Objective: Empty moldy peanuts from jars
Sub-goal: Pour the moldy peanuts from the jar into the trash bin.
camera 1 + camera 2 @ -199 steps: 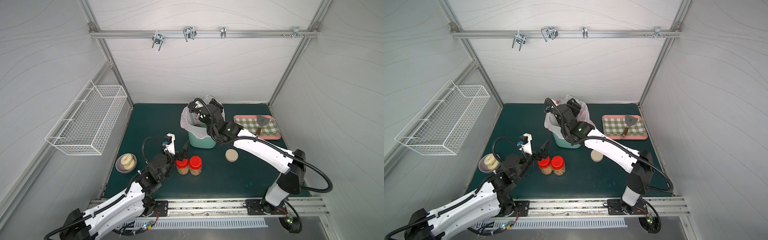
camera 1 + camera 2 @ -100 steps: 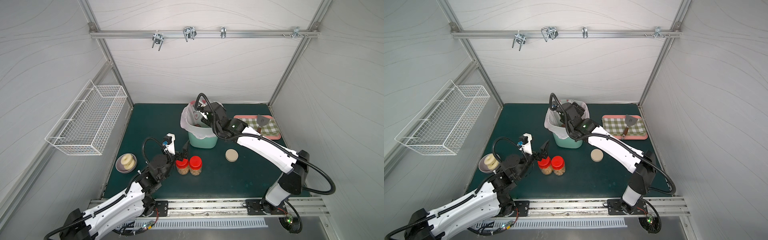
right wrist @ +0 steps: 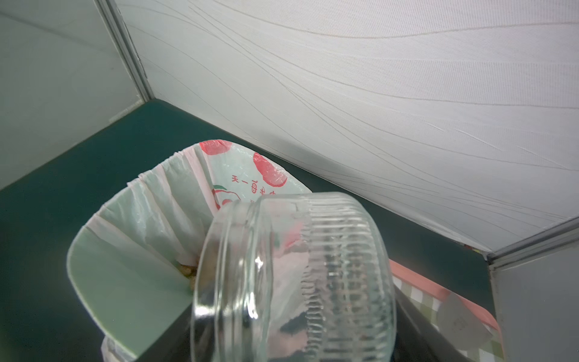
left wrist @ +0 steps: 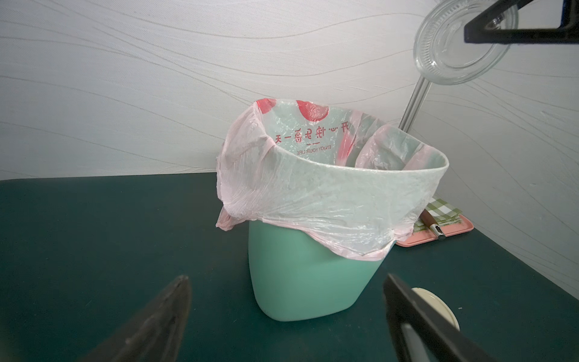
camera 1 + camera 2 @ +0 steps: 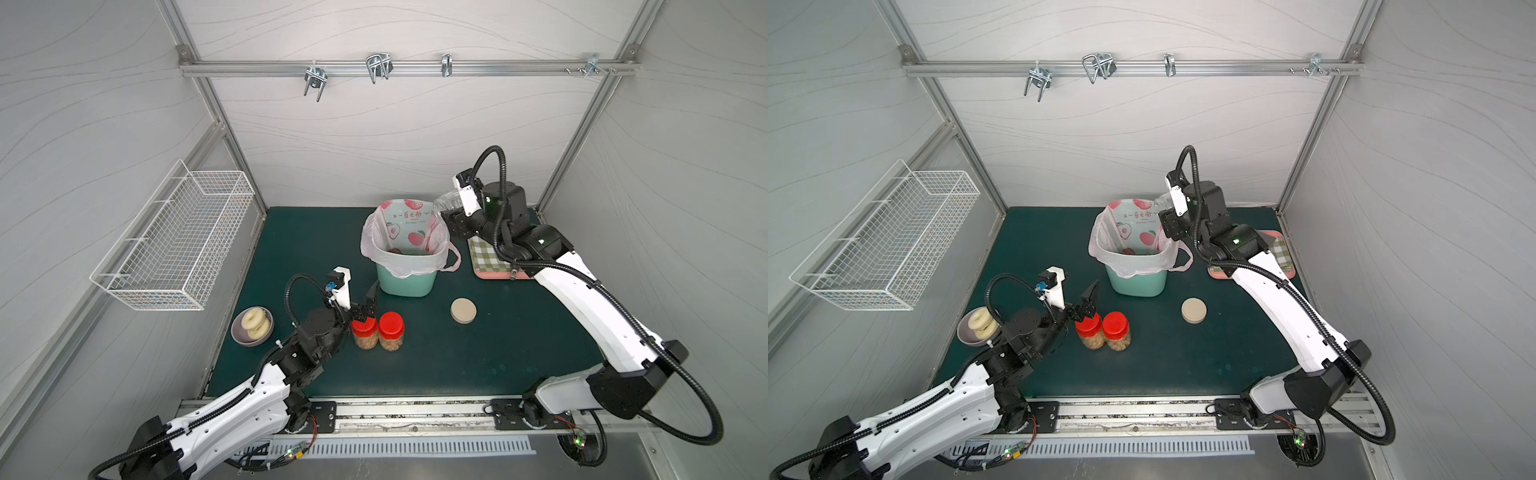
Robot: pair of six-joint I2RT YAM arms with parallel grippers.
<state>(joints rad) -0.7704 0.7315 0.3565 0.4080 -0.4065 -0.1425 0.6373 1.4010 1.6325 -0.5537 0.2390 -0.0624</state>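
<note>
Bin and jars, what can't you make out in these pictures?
- Bin bottom: in both top views, bag folds and the near wall hide it; in the right wrist view, the glass jar covers most of the peanuts.
- Tray: in both top views, the right arm covers most of it.
- Left gripper: in both top views, too small to tell if it touches the red-lidded jar.

Tilted clear jar (image 5: 445,202) in right jaws beside bag-lined green bin (image 5: 405,284), open left jaws by two red-lidded jars (image 5: 390,330)
</note>
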